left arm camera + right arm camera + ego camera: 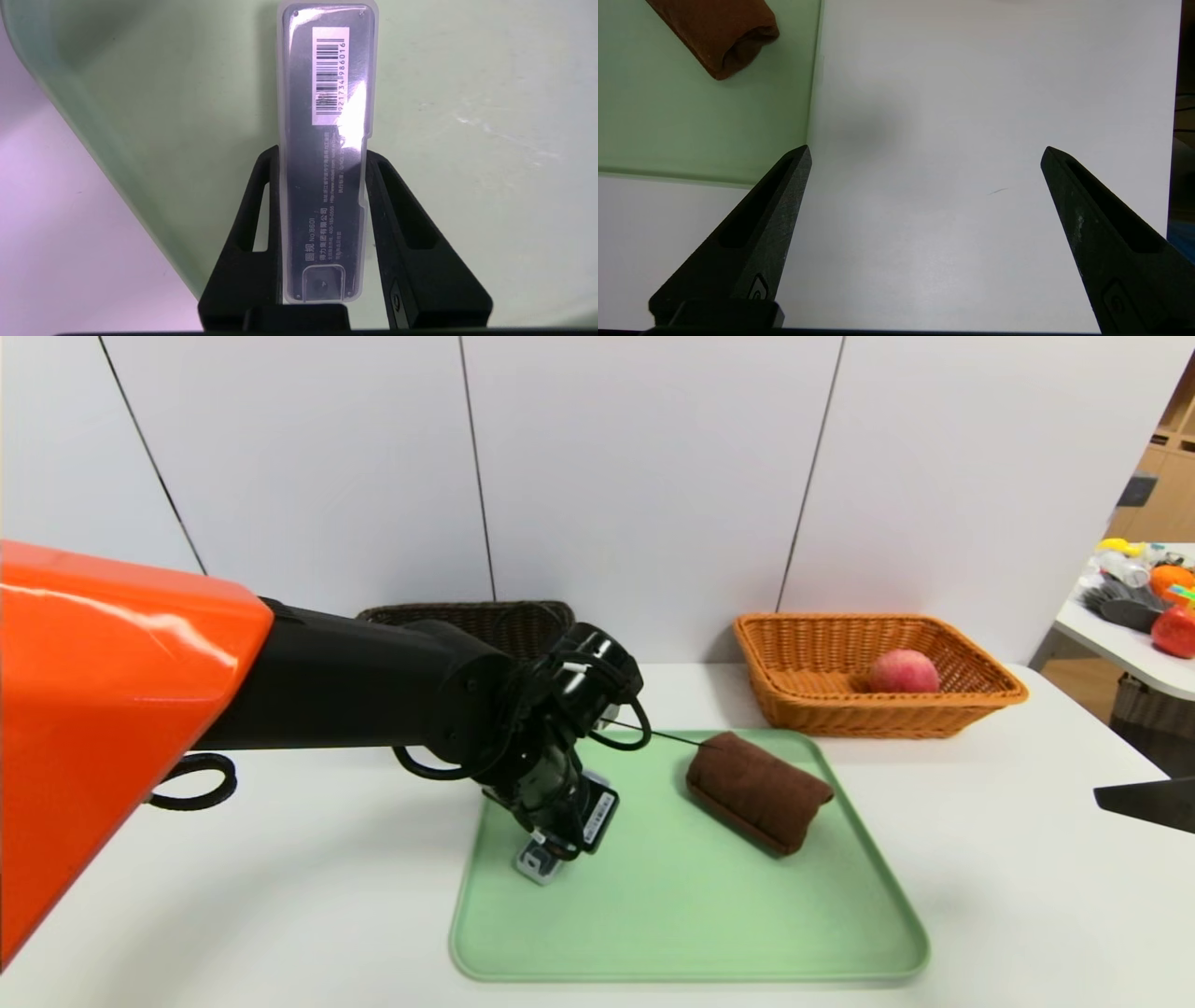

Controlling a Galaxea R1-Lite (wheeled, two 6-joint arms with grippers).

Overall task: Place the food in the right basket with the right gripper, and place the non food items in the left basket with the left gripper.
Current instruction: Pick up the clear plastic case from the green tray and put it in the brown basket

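Tray [691,933] on white table [1027,859]

A robotics laboratory or test room arranged for a sorting exercise. Plain white wall panels [644,476] with dark seams back a bare white worktop [1027,859], on which a green tray [691,933] lies before two wicker baskets, one dark [504,621] and one orange [943,709]. A side table [1120,644] at the right edge carries an assortment of spare props [1144,588], including toy fruit.
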